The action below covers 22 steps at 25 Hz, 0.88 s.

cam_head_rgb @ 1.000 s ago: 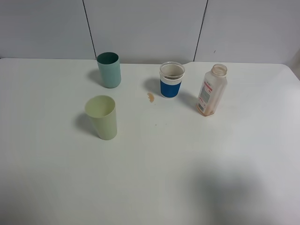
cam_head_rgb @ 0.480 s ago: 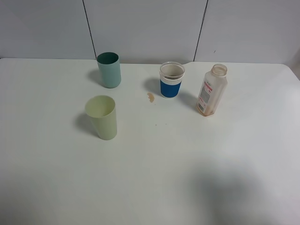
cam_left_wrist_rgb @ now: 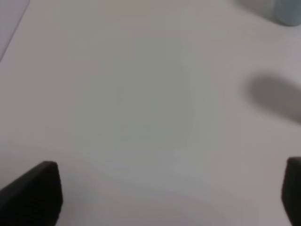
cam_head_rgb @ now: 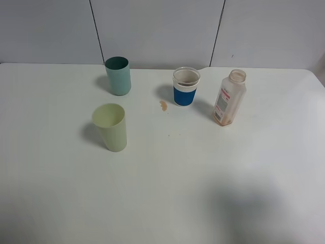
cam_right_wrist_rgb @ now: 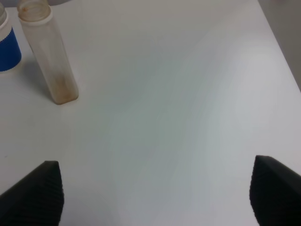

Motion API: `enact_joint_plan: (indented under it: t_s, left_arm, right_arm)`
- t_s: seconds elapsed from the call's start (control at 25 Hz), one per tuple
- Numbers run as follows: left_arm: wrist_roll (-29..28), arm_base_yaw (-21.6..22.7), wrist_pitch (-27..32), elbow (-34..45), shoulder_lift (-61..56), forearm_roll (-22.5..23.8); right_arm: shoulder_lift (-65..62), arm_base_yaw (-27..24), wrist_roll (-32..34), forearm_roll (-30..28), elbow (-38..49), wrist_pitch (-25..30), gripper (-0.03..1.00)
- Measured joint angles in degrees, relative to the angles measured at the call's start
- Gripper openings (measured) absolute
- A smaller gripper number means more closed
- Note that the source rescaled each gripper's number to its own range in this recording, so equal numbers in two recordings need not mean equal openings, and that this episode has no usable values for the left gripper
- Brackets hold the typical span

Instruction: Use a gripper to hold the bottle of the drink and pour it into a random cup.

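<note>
The bottle (cam_head_rgb: 229,97) stands upright and capless on the white table, right of centre, with brown residue at its bottom. Just left of it is the cup (cam_head_rgb: 186,86), white with a blue band, holding a little brown drink. A small brown spill (cam_head_rgb: 163,105) lies beside the cup. In the right wrist view the bottle (cam_right_wrist_rgb: 47,56) and the cup's edge (cam_right_wrist_rgb: 7,44) are far ahead of my right gripper (cam_right_wrist_rgb: 155,195), which is open and empty. My left gripper (cam_left_wrist_rgb: 162,193) is open over bare table. Neither arm shows in the exterior high view.
A tall teal cup (cam_head_rgb: 118,75) stands at the back left and a pale green cup (cam_head_rgb: 110,127) nearer the front left. The table's right edge (cam_right_wrist_rgb: 282,52) runs well to the right of the bottle. The teal cup's base (cam_left_wrist_rgb: 288,12) shows in the left wrist view.
</note>
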Motion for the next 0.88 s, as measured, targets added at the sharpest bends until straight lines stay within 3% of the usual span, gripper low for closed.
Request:
enact_joint_plan:
  t_s: [0.88]
  left_arm:
    - [0.0, 0.0, 0.0, 0.0, 0.0, 0.0]
  right_arm:
    - [0.0, 0.0, 0.1, 0.0, 0.0, 0.0, 0.77]
